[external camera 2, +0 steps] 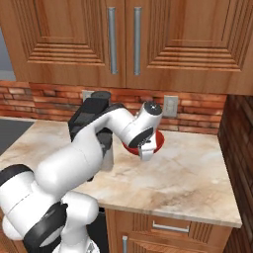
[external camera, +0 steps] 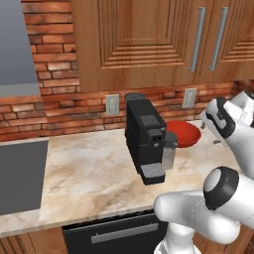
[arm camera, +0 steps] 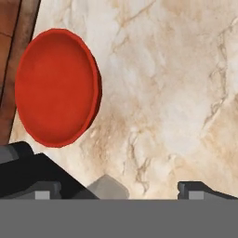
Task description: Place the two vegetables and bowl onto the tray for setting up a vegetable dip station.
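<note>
We judged the bowl (arm camera: pixel 56 88) the step in hand: it sat at the hand view's upper left on the counter (arm camera: pixel 176 93), beside the coffee machine (external camera: pixel 145 139). Our gripper (arm camera: pixel 121 191) hung above, jaws apart; next came lowering over its rim. Our arm hid part of the bowl in the right base view.

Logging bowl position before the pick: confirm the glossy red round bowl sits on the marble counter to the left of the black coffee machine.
Wrong side: the left base view shows the glossy red round bowl on the marble counter to the right of the black coffee machine.
</note>
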